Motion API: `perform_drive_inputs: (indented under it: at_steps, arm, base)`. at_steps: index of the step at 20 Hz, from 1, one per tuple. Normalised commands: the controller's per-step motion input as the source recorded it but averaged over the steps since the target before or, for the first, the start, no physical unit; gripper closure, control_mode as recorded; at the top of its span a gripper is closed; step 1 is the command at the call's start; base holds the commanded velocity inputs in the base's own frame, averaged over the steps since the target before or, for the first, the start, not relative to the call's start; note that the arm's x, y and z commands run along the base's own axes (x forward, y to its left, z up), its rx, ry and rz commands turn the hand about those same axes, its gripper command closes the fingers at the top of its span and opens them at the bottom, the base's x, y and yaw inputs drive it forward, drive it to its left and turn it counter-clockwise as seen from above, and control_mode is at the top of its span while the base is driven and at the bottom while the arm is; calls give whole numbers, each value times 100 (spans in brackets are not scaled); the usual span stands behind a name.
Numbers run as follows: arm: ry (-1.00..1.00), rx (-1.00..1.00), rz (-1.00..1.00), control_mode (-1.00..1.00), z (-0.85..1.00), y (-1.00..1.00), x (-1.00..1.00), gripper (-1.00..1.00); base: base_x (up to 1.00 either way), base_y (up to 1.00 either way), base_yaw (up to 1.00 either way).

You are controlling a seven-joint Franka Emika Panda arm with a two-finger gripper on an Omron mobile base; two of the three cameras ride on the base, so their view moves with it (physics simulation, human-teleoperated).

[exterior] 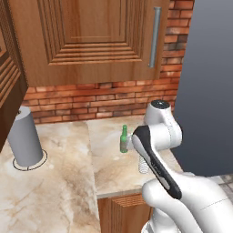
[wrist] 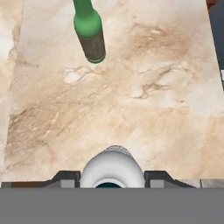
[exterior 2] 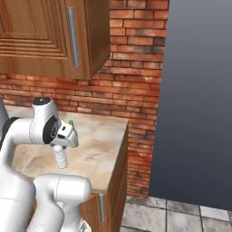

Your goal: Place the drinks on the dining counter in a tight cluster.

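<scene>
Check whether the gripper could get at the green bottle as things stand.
Probably not yet: the gripper is shut on the clear water bottle. Otherwise the green bottle stands upright with bare counter between them.

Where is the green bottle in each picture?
Left base view: green bottle stands mid-picture on the marble counter, just left of the arm.
Right base view: mostly hidden behind the gripper.
Hand view: near the top, left of middle.
Shared landmark: the marble counter.
</scene>
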Motion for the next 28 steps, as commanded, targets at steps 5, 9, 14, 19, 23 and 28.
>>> perform_drive_inputs:
  at_steps: [5, 9, 14, 19, 23, 28]
  arm:
    - [-4, 0, 0, -100, 56, -46, -53, 100]
    - [0, 0, 0, -100, 63, -47, -38, 100]
    - [0, 0, 0, -100, 63, -45, -43, 100]
    - [0, 2, 0, -100, 21, -14, -47, 100]
    - [0, 0, 0, -100, 0, 0, 0, 100]
    - [0, 0, 0, -100, 0, 0, 0, 100]
  base:
    - [0, 0, 0]
    - [0, 0, 0]
    - [0, 0, 0]
    - [0, 0, 0]
    - [0, 0, 0]
    - [0, 0, 0]
